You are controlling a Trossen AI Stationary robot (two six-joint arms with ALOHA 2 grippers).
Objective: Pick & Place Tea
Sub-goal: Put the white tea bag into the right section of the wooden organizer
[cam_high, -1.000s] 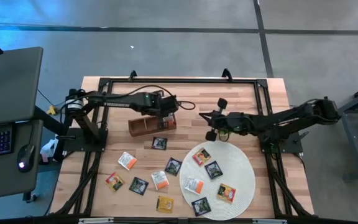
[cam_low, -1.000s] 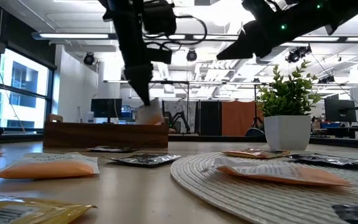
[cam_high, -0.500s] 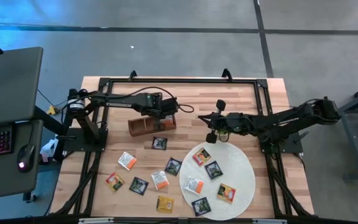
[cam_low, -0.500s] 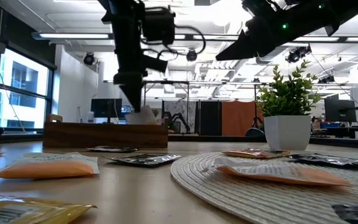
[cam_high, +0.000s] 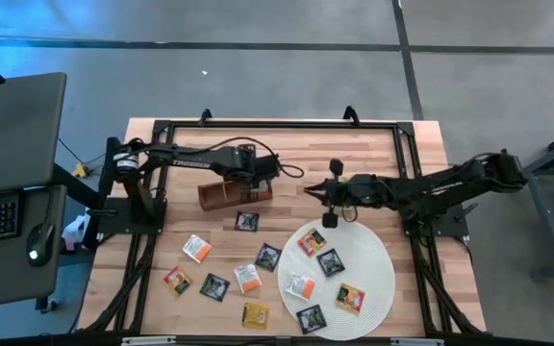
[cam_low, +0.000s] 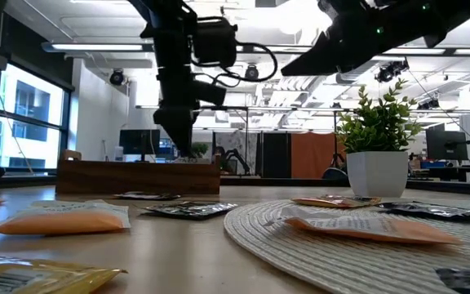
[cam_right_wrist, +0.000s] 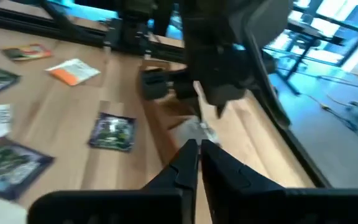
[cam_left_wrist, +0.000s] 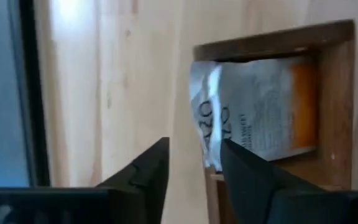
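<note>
My left gripper [cam_high: 261, 178] hangs open over the right end of the brown wooden tray [cam_high: 221, 195]. A white-and-orange tea packet [cam_left_wrist: 260, 106] lies in that end compartment, its curled edge [cam_left_wrist: 205, 118] leaning up against the compartment wall beside one finger [cam_left_wrist: 247, 177]. My right gripper [cam_high: 314, 189] hovers shut and empty between the tray and the round white mat [cam_high: 378, 288], pointing at the tray. Several packets lie on the mat, among them a black one [cam_high: 330, 261]. Several more lie flat on the wood, such as an orange-and-white one [cam_high: 197, 248]. My left gripper [cam_left_wrist: 194, 165] stands open above the packet in the tray, fingers pointing down. Whether one finger brushes the packet's curled edge, I cannot tell.
A small green plant in a white pot [cam_low: 378, 143] stands under the right arm, by the mat's far edge. A black packet [cam_high: 247, 220] lies just in front of the tray. A black frame [cam_high: 277, 125] runs along the table's far and side edges.
My left gripper came down over the tray's right end with the white-and-orange packet, then opened and let it go. The packet now lies inside the compartment. My right gripper has drifted a little toward the table's near edge.
</note>
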